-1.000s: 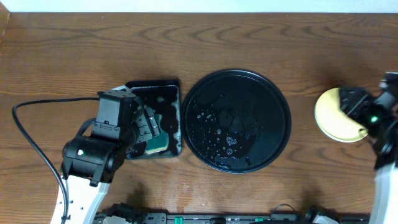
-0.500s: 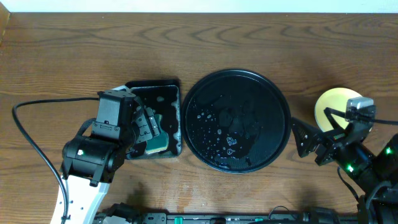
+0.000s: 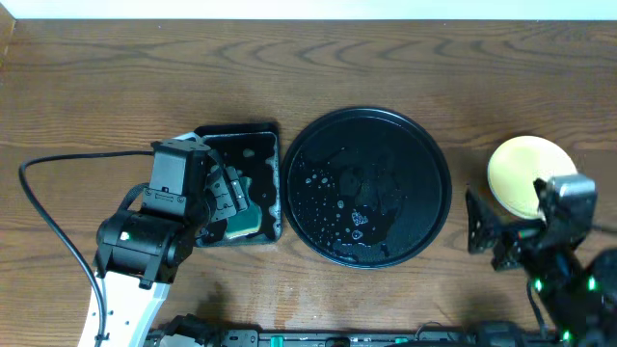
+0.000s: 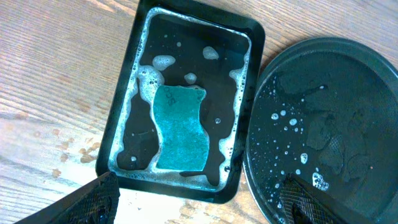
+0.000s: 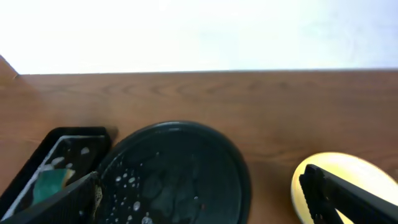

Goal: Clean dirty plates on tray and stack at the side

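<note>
The round black tray [image 3: 410, 145] sits mid-table, wet with foam spots and holding no plates; it also shows in the left wrist view [image 4: 348, 93] and the right wrist view [image 5: 186, 155]. A pale yellow plate [image 3: 521, 169] lies on the table to the right of the tray, also seen in the right wrist view [image 5: 348, 168]. No mint-blue plates show. My right gripper [image 3: 490, 239] is open and empty, in front of the plate and apart from it. My left gripper [image 3: 227, 198] is open and empty above the rectangular tray.
A smaller rectangular black tray [image 3: 241, 135] left of the round tray holds soapy water and a teal sponge [image 4: 180, 127]. A black cable [image 3: 58, 159] loops at the far left. A white wall borders the table's far edge.
My right gripper has left the yellow plate and drawn back toward the front edge, leaving the plate uncovered. The left arm has not moved.
</note>
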Motion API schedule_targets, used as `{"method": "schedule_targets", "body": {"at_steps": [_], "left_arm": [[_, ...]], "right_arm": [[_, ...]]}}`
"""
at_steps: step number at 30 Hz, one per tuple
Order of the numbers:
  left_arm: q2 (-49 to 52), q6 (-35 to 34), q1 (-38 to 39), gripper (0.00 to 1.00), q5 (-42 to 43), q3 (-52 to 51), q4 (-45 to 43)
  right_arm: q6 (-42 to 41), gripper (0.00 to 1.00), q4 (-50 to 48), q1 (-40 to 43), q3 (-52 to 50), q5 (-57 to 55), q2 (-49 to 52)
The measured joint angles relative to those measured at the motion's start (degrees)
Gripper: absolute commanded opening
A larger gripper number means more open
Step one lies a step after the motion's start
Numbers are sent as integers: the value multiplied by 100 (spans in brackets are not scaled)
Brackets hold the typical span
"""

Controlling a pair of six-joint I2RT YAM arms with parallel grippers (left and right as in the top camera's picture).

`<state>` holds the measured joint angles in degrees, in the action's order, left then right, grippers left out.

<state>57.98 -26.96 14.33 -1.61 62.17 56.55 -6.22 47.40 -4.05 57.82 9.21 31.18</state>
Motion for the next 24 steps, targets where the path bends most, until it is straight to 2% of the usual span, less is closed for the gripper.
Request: {"method": "schedule_targets", "body": {"at_steps": [3,16,24], "left_arm": [[0,0,2,84,2,0,-4],[0,0,2,84,4,0,4],[0,0,0,84,0,0,-2]], "right_arm": [[42,99,-151,-459,-400,-584,-682],[39,99,-1657,-437,-3724,-1237,-2833],[37,99,-3217,-437,-4933,-1270,-3049]]}}
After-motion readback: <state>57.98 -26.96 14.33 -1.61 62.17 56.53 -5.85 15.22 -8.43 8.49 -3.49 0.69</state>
